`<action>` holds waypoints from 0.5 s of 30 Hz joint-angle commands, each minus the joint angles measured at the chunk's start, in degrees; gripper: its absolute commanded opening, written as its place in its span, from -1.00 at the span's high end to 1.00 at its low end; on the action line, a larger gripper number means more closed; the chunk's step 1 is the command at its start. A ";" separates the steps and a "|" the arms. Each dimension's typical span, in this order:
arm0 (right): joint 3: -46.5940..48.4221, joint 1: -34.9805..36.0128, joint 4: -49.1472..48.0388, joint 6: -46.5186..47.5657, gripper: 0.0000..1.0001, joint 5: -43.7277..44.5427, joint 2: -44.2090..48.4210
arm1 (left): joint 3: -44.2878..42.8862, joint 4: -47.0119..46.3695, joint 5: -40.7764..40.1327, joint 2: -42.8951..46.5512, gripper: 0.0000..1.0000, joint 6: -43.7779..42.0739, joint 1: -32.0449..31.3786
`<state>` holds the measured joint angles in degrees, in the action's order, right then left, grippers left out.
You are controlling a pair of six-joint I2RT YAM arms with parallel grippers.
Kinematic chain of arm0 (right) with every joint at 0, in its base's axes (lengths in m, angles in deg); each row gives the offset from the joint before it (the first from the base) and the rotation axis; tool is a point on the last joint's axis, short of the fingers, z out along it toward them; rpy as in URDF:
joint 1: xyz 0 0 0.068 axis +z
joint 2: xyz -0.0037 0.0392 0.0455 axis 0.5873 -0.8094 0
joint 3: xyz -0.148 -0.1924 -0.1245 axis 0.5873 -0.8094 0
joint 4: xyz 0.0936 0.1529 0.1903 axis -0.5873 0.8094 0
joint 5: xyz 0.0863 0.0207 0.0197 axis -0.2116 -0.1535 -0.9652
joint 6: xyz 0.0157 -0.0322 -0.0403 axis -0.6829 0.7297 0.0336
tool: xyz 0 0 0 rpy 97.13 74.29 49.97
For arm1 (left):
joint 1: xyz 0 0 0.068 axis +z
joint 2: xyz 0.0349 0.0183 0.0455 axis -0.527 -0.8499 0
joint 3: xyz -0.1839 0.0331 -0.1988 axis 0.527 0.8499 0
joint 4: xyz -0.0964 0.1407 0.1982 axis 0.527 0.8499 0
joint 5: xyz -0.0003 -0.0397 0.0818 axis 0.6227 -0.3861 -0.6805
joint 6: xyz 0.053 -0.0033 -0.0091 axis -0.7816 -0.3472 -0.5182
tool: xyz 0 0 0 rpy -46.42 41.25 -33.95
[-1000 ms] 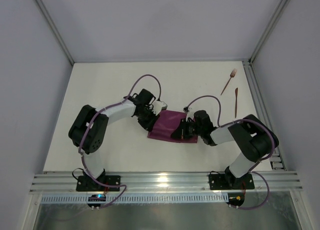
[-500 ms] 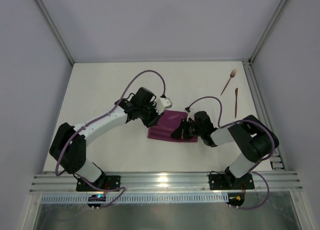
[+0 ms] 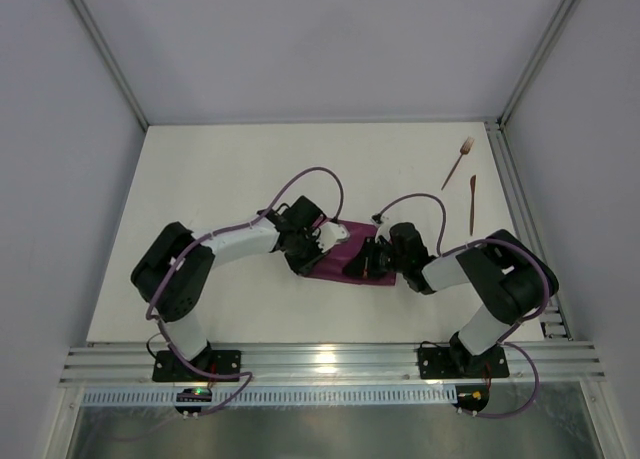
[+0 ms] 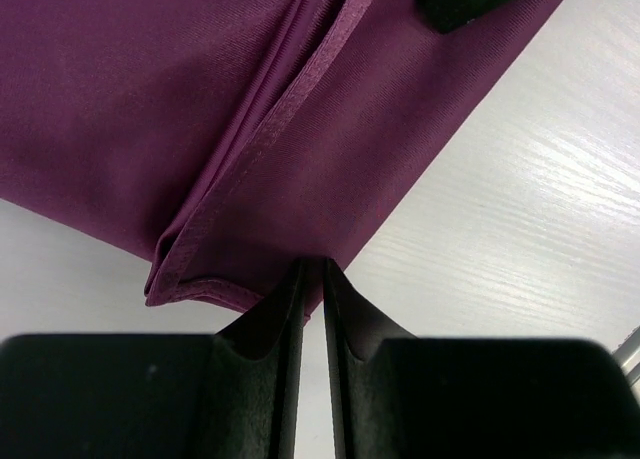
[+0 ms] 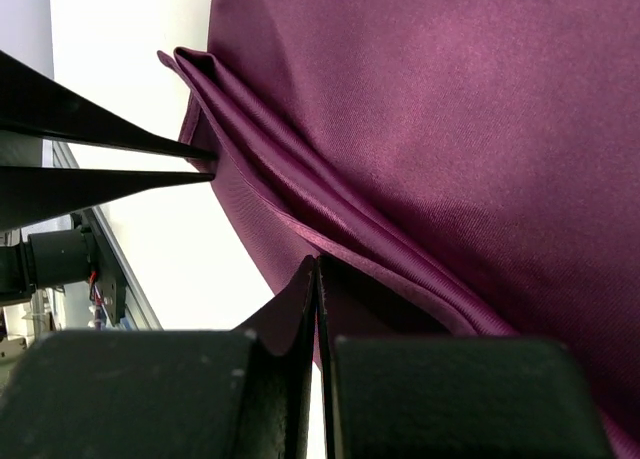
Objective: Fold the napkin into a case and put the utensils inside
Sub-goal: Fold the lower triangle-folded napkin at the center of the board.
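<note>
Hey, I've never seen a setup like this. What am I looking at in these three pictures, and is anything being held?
You see two robot arms, the left arm and the right arm, bolted at the near edge of a white table. Each ends in two fingers. The wide picture comes from a fixed camera above and behind them. The two close-ups come from a camera on each wrist. A plum-purple cloth napkin, partly folded, lies between the arms. A copper-brown fork and a copper-brown knife lie at the far right, untouched. The left arm's fingers are almost closed at the napkin's folded corner, but whether they grip it is unclear. The right arm's fingers are shut, with their tips at the napkin's edge.
</note>
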<state>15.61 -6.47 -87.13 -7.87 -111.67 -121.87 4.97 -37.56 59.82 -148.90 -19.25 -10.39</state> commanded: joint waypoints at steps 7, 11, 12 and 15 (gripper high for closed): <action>-3.45 -3.04 2.46 1.05 0.94 0.85 3.47 | -1.41 0.45 -1.31 -3.57 0.72 -1.31 0.53; -1.96 -3.04 4.41 2.11 0.94 0.32 3.65 | -2.89 3.07 8.42 -0.34 0.63 -2.10 0.80; -1.78 -3.04 4.41 2.11 0.94 0.14 3.38 | -3.60 3.87 10.90 1.07 0.48 -2.80 0.97; -1.95 -3.04 4.23 2.11 0.94 -0.21 2.77 | -7.20 5.90 18.38 6.43 0.08 -2.81 2.81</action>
<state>13.29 -9.40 -85.39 -7.91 -112.50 -118.85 2.41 -34.26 68.19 -149.22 -21.13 -9.02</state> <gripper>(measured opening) 0.031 0.409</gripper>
